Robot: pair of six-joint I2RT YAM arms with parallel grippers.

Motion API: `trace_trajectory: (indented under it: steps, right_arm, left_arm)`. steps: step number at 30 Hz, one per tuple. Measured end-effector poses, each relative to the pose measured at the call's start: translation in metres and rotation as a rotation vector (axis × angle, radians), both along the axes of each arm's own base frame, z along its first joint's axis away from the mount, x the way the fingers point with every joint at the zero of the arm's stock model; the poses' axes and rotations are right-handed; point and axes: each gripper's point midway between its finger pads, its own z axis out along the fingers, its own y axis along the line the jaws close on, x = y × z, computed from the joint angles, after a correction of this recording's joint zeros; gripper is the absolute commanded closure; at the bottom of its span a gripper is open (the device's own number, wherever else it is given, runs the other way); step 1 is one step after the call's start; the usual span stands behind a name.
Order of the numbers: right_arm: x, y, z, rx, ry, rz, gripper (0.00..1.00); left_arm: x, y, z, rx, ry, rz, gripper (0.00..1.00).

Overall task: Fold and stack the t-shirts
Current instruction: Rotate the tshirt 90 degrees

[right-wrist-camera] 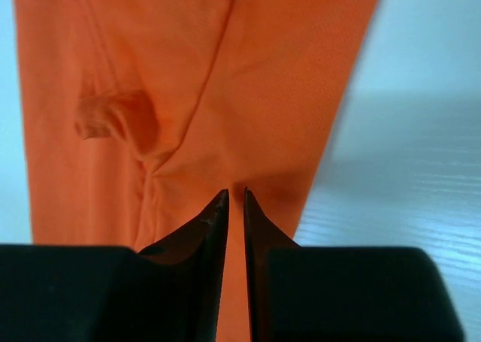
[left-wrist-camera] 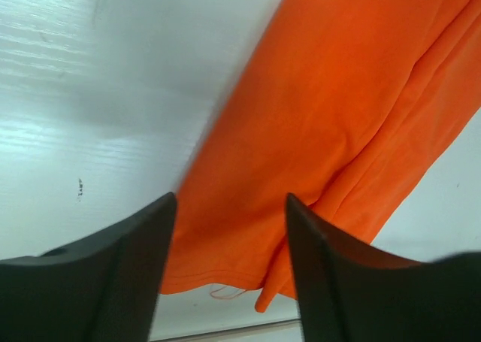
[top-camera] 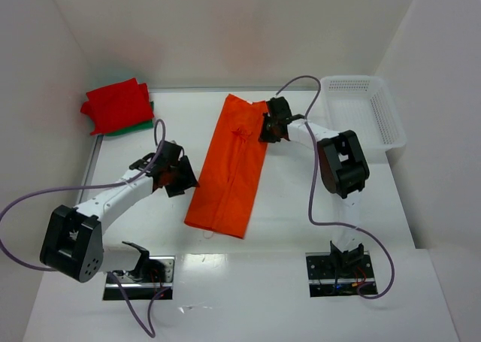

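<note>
Two tools at orange shirt L/R edges — left tool open, right tool nearly shut, grip unclear

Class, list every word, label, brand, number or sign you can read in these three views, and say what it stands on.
None: no readable text on the orange t-shirt, the red t-shirt, the white basket or the table.
Any marks on the plates at the arm bases are too small to read.
</note>
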Motion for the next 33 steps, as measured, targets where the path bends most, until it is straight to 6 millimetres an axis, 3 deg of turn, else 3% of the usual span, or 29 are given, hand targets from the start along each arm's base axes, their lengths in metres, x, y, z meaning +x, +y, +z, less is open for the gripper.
trace_trajectory:
  steps: [2,5,19,28,33]
  right_arm:
    - [0.001,0.000,-0.010,-0.006,0.019,-0.001,0.86]
    - [0.007,0.002,-0.017,-0.013,0.032,-0.004,0.86]
    - [0.043,0.010,-0.026,-0.020,0.025,-0.013,0.86]
    - [0.078,0.007,-0.025,-0.034,-0.006,-0.011,0.87]
    - [0.094,0.011,-0.025,-0.034,-0.028,-0.003,0.87]
  left_arm:
    - [-0.002,-0.003,-0.005,-0.008,0.017,-0.028,0.50]
    - [-0.005,-0.008,-0.011,-0.019,0.041,-0.068,0.61]
    - [-0.020,-0.018,-0.036,-0.037,0.150,-0.185,0.62]
    - [-0.030,-0.025,-0.048,-0.070,0.218,-0.241,0.62]
    - [-0.040,-0.033,-0.060,-0.109,0.281,-0.300,0.70]
